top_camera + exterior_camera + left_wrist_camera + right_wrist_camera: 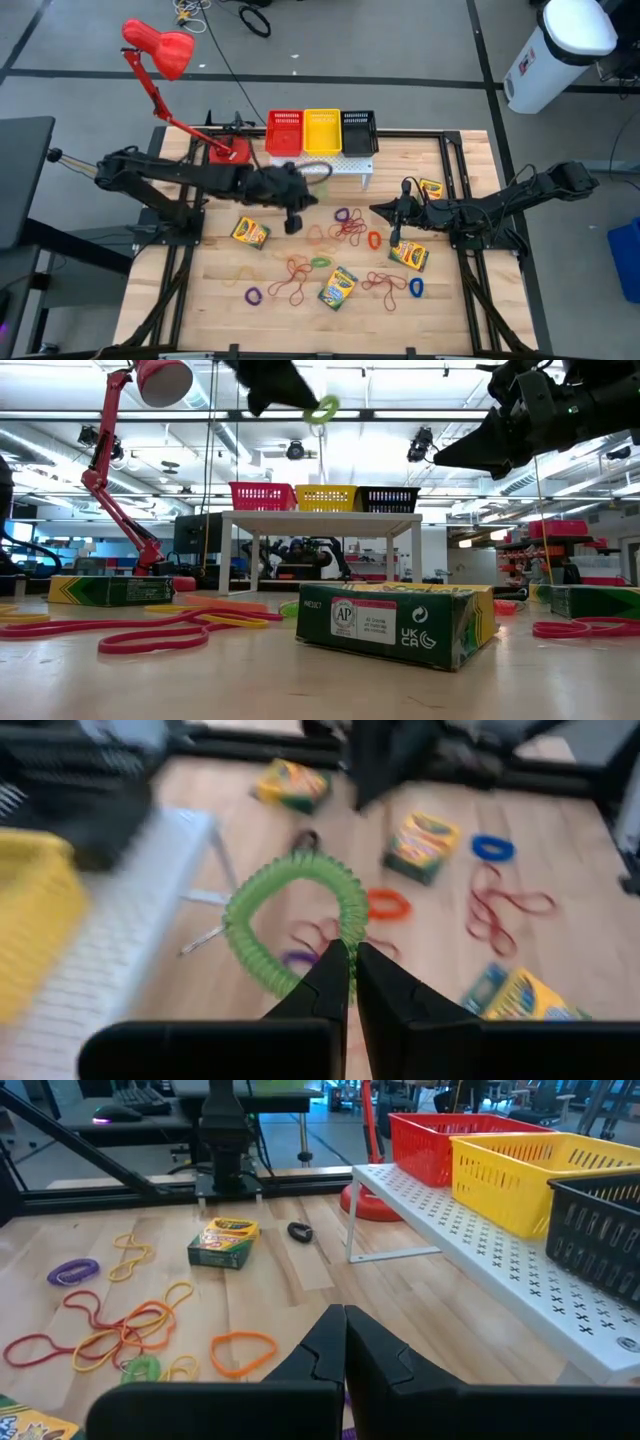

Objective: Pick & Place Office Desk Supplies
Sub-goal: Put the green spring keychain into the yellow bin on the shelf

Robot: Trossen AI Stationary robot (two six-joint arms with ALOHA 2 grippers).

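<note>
My left end effector [352, 965] pinches a green coil band [296, 920] by one thin edge; it could slip free short of the yellow basket [35, 920] beside it.

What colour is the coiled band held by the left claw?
Light green. The coiled band shows best in the left wrist view, pinched by the left claw.

Even, bright overhead light fills the scene, and rows of ceiling strip lights [330, 422] glare white in the low view. Shadows on the pale wooden surface [455, 310] are soft and short. The left wrist view is smeared with blur, the yellow plastic basket [35, 915] and white perforated rack [130, 930] especially; the right wrist view is sharp.
</note>
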